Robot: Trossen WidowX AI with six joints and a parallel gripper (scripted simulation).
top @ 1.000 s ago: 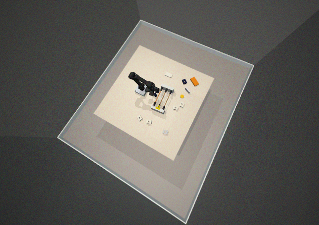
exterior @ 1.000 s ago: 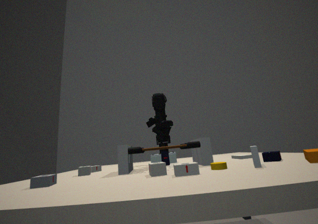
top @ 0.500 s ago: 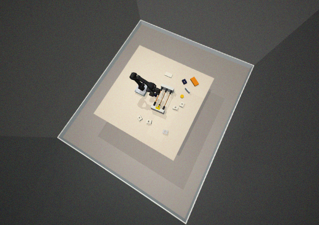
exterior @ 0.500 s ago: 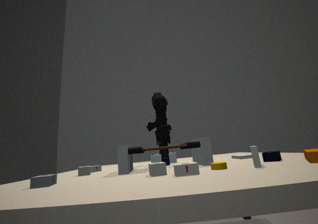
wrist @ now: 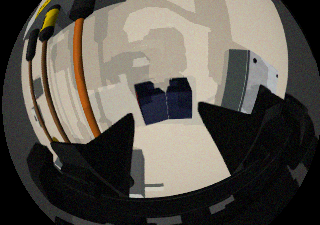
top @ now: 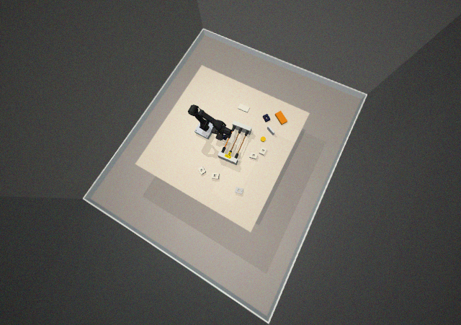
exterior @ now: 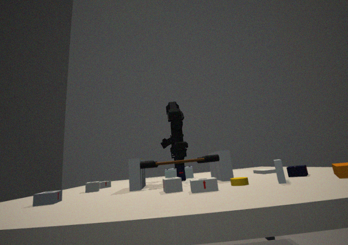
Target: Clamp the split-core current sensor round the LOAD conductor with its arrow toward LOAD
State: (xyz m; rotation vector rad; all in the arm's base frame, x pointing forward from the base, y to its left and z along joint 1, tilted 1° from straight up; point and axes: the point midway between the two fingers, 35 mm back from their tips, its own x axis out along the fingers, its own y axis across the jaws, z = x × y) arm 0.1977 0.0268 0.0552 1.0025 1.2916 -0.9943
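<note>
The navy split-core sensor stands open on the table between the arm's base and the conductor rack, its two halves side by side. A red mark shows on it in the exterior view. My gripper is open and empty above the sensor, one fingertip to either side of it in the wrist view. Three conductors run between two end blocks: a thick orange one nearest the sensor and two thinner brown ones. A yellow label is on one block; I cannot read LOAD.
Several small white blocks stand around the rack. Beyond it are a yellow disc, a grey bar, another navy block and an orange block. A white plate lies to one side.
</note>
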